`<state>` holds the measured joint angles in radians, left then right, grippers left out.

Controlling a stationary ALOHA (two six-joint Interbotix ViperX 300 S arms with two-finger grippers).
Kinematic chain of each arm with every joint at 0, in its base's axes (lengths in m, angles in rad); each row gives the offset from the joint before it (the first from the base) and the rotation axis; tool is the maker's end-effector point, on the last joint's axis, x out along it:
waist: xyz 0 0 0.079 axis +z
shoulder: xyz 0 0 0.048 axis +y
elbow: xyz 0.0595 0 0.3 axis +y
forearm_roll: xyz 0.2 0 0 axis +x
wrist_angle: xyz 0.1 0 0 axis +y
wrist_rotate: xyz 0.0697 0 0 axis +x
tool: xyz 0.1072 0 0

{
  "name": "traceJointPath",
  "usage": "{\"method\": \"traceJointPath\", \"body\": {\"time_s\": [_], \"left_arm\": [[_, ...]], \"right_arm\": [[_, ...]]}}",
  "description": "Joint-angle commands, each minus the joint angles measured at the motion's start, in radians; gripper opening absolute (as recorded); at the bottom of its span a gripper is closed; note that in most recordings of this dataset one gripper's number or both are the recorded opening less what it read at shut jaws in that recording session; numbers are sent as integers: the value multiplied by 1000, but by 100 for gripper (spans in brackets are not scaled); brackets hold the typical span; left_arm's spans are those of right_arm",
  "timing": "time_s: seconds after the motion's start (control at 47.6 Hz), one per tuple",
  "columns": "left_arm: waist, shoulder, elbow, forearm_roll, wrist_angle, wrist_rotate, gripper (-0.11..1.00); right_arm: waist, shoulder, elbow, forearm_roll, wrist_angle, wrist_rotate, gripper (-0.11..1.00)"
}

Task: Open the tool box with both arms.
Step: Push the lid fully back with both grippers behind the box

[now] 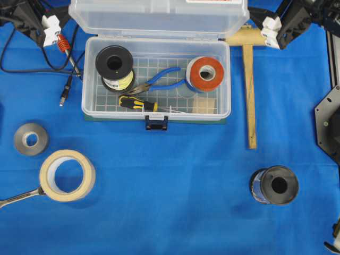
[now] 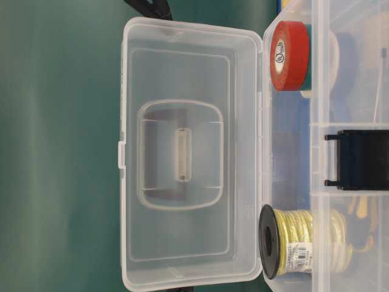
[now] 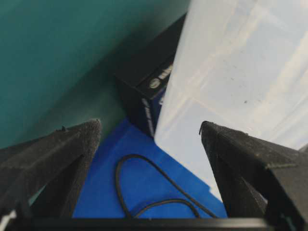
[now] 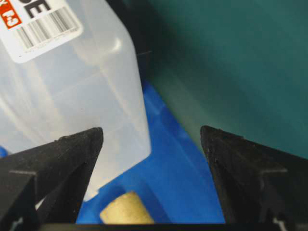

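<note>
Our left end effector (image 3: 150, 129) stands with fingers spread wide, gripping nothing; just ahead a black cable (image 3: 144, 187) loops on the blue bench (image 3: 139, 168), and the lid (image 3: 240, 82) of the box (image 1: 156, 79) rises to its right. Our right end effector (image 4: 151, 130) is likewise spread and bare, the lid's labelled corner to its left, a wooden piece (image 4: 122, 208) just below. The box sits between both, lid upright, a spool (image 1: 115, 65), pliers (image 1: 159, 81) and tape (image 1: 206, 74) inside.
</note>
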<state>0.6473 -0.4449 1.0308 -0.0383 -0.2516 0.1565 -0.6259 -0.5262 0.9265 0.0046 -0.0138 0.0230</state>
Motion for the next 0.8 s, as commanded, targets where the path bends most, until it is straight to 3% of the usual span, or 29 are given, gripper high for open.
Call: {"method": "traceJointPath", "body": {"time_s": [0.0, 0.462, 0.778], "left_arm": [[-14, 14, -71, 5, -35, 0, 92], [46, 87, -137, 5, -29, 37, 92], [74, 115, -153, 5, -21, 38, 92]], "right_arm": [[0, 17, -48, 3, -23, 2, 85], [-92, 114, -106, 2, -21, -3, 85], [-112, 161, -133, 2, -21, -3, 85]]}}
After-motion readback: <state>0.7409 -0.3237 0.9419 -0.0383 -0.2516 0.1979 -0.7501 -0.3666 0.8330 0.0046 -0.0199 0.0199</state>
